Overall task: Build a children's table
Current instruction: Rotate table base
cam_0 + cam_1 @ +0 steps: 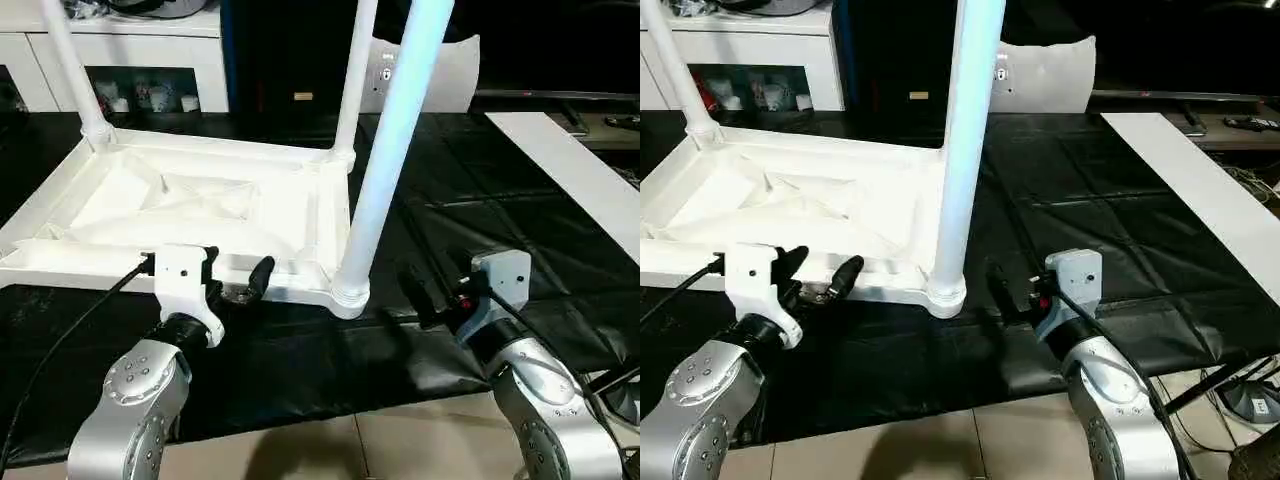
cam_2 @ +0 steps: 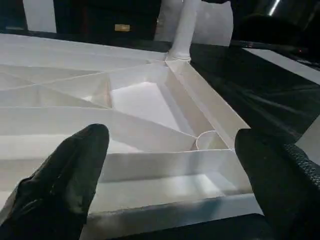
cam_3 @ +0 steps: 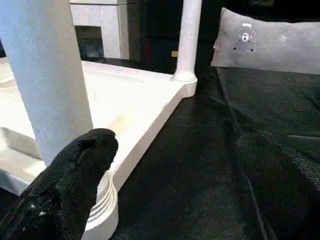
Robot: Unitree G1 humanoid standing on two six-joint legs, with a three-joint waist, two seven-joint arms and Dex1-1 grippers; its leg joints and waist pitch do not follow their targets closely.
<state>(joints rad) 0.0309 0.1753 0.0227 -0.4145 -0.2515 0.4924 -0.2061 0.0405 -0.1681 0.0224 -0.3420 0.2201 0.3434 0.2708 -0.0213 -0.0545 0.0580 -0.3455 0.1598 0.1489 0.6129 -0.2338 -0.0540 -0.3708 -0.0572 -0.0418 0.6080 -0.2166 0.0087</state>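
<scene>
While the white plastic rectangular tabletop (image 1: 190,215) lies upside down on the black quilted cover of the desk (image 1: 480,200), its ribbed underside faces up and three white tapered tubular legs stand upright in its round corner sockets. At the far left corner rises one leg (image 1: 75,70). Nearer, the left gripper (image 1: 235,280) hovers at the tabletop's near rim, its two black fingers (image 2: 65,175) spread apart with nothing between them; in the left wrist view they frame the near edge and an empty round socket (image 2: 212,141). Further right, a second leg (image 1: 355,75) stands at the far right corner, and a third leg (image 1: 385,160) stands at the near right corner, its flared ribbed end seated in the socket. Just right of that leg sits the right gripper (image 1: 425,290), low over the black cover; its fingers are apart. Beyond, a long white flat panel (image 1: 575,175) lies on the desk's right side.
</scene>
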